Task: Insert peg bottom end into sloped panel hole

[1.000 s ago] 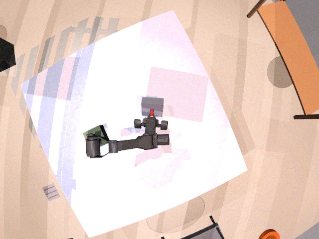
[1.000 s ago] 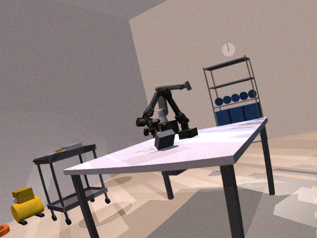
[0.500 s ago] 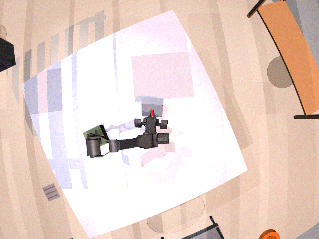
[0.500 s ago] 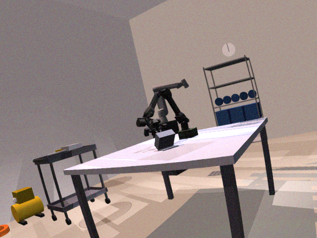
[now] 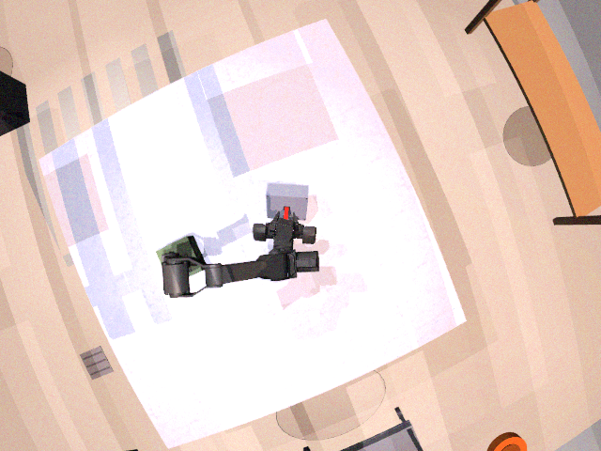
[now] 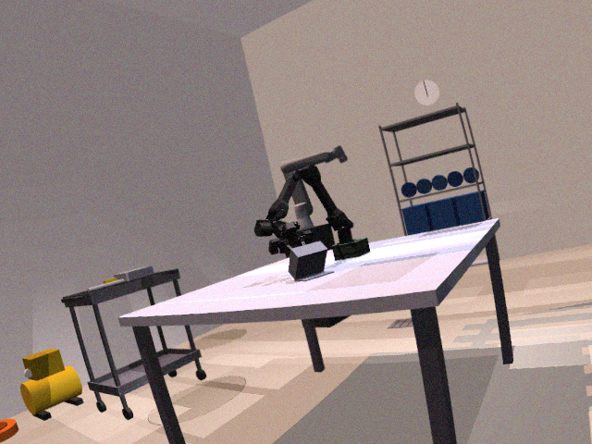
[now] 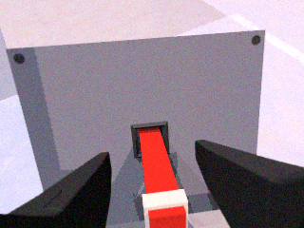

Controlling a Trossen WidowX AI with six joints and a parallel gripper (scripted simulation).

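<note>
Red, white-banded peg [image 7: 157, 163]; grey panel [image 7: 95, 95].

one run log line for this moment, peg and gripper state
phase: release | gripper: open, fingers apart from peg | peg: red, in panel hole | next: retreat
</note>
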